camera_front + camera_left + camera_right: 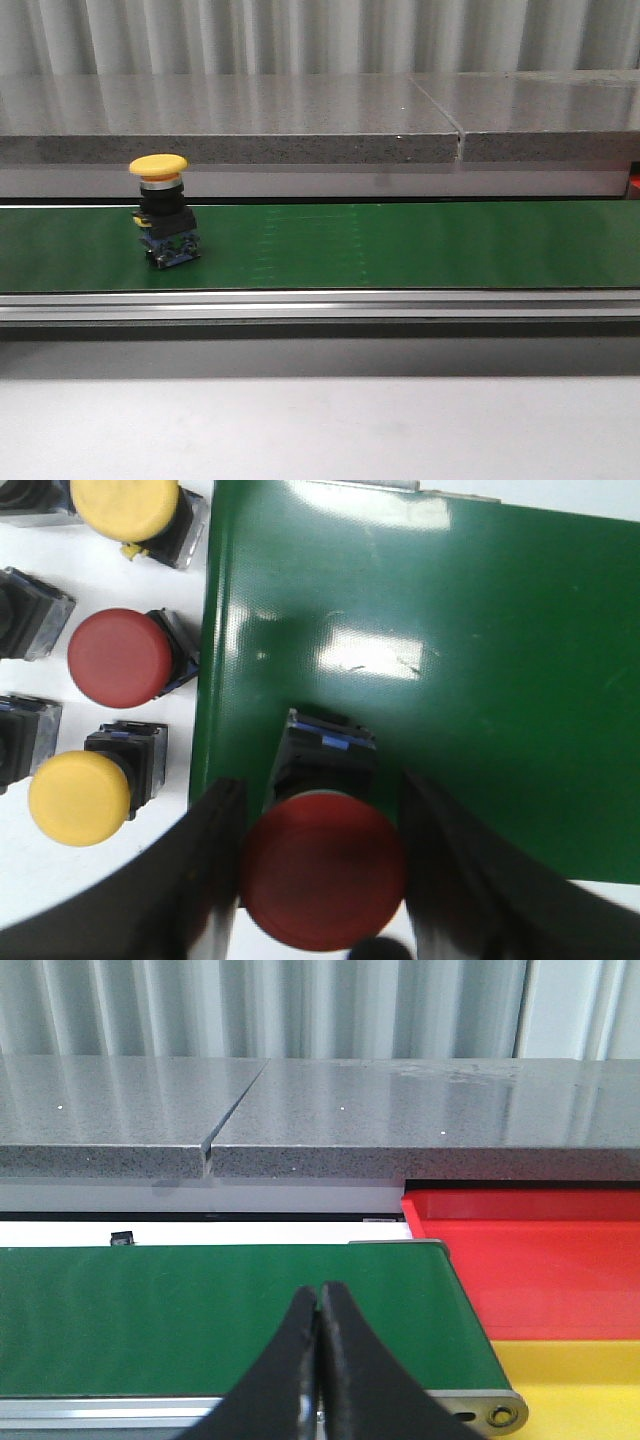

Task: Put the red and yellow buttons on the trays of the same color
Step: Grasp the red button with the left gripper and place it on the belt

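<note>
Green belt carries one yellow button, upright toward the 9 o'clock end in the front view. Over that belt's edge, the left fingers clamp a red button; spare red and yellow buttons sit on the white table beside it. Closed on nothing, the right fingers hang near the red tray and yellow tray.

a button stands upright on the belt's left part.
</note>
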You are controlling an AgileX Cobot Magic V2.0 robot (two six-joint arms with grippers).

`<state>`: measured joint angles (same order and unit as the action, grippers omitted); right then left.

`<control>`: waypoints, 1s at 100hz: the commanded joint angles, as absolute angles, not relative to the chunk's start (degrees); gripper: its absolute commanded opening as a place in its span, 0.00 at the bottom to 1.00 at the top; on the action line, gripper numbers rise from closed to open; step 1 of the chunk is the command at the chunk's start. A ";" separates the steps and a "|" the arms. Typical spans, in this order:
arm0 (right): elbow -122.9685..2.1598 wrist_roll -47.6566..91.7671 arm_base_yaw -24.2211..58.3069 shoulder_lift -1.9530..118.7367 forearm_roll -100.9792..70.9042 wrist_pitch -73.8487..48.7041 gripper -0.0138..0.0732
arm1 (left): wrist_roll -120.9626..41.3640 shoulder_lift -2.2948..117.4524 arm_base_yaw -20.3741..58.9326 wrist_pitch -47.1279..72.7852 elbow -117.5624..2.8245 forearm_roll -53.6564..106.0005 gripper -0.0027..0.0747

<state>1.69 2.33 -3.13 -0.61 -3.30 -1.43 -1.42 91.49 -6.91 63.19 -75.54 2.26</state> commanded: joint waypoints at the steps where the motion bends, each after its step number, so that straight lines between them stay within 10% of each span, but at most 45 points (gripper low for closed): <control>1: 0.57 2.92 -3.46 -1.78 -3.22 3.10 0.04 | -1.09 90.20 -6.42 61.16 -77.35 2.65 0.30; 32: 0.57 2.92 -3.46 -1.78 -3.22 3.10 0.04 | -1.09 91.27 -6.42 59.00 -77.35 3.27 0.61; 63: 0.57 2.92 -3.46 -1.78 -3.22 3.10 0.04 | -1.09 86.53 -3.61 53.32 -77.35 4.85 0.61; 100: 0.57 2.92 -3.46 -1.78 -3.22 3.10 0.04 | -1.36 73.70 6.96 47.99 -71.37 4.85 0.01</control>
